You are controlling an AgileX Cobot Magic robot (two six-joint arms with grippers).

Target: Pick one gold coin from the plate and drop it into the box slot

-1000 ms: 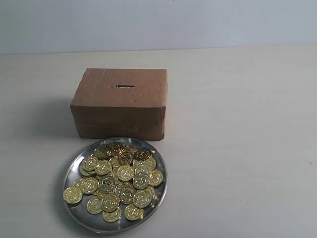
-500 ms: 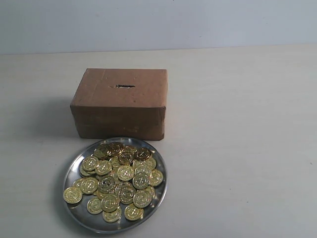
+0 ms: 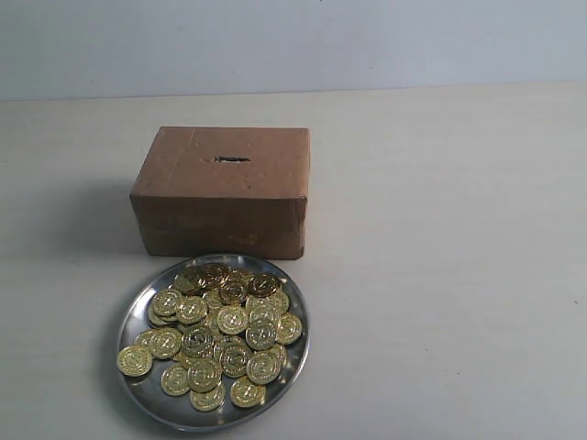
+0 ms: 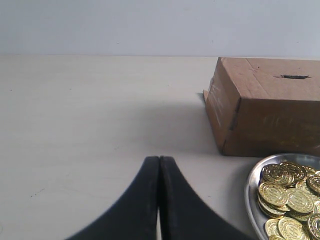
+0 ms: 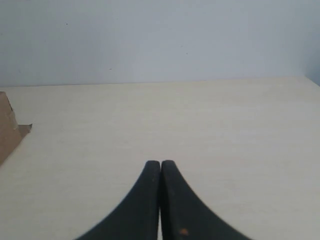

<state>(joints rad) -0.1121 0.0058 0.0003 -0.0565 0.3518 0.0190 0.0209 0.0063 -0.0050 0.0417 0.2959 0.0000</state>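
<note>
A round silver plate [image 3: 134, 309] lies near the front of the table, heaped with several gold coins [image 3: 232, 319]. Directly behind it stands the brown cardboard box [image 3: 220, 215], its dark slot [image 3: 231, 159] in the top face. Neither arm shows in the exterior view. The left wrist view has the box [image 4: 270, 125], the slot [image 4: 295, 76], the plate's rim [image 4: 250, 187] and coins [image 4: 272, 194] off to one side of my left gripper [image 4: 159, 158], which is shut with nothing held. My right gripper [image 5: 160, 162] is shut and empty too, over bare table.
The pale tabletop [image 3: 440, 275] stretches wide to the right of the box and plate. A plain light wall [image 3: 293, 41] rises behind the table's far edge. A corner of the box [image 5: 7, 132] sits at the edge of the right wrist view.
</note>
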